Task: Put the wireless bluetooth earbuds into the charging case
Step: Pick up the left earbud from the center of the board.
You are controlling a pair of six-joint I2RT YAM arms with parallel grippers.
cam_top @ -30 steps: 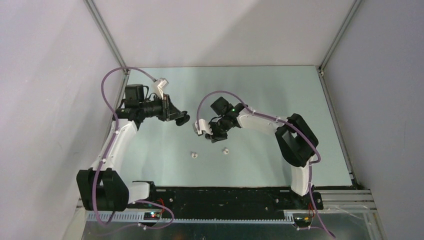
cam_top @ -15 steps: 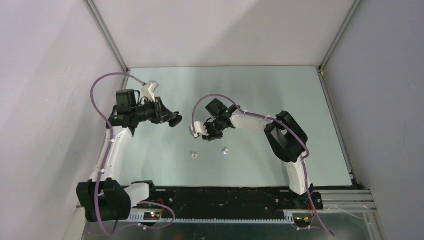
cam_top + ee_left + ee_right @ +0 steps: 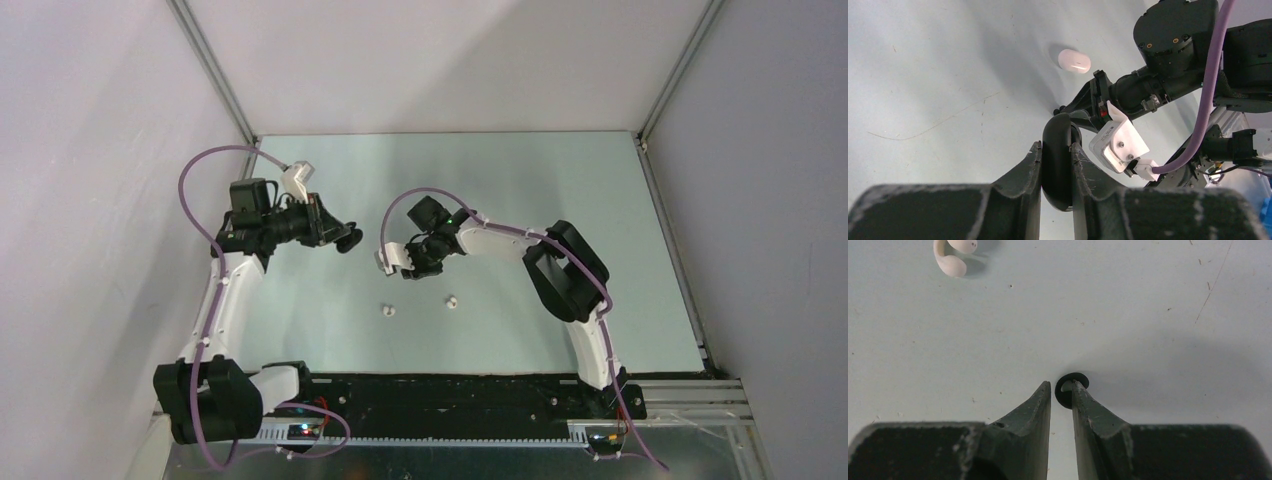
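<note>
My left gripper [image 3: 347, 239] is shut on the black oval charging case [image 3: 1057, 165], held edge-on above the table's left side; it also shows in the left wrist view [image 3: 1055, 147]. My right gripper [image 3: 422, 268] is near the table's middle. In the right wrist view [image 3: 1060, 386] its narrow jaws are slightly open over a small black earbud [image 3: 1066, 391], not yet gripping it. Two white earbuds [image 3: 388, 310] [image 3: 451, 301] lie on the table in front of it, and one shows in the right wrist view [image 3: 953, 257]. I see no second black earbud.
A white oval case [image 3: 1074, 60] lies on the table beyond the right gripper; the top view does not show it. The right arm's wrist camera mount [image 3: 1118, 142] is close to the black case. Grey walls enclose the table on three sides.
The left arm has pulled back to the left with the black case. The right gripper has shifted slightly left and its elbow has swung inward. The white earbuds have not moved.
</note>
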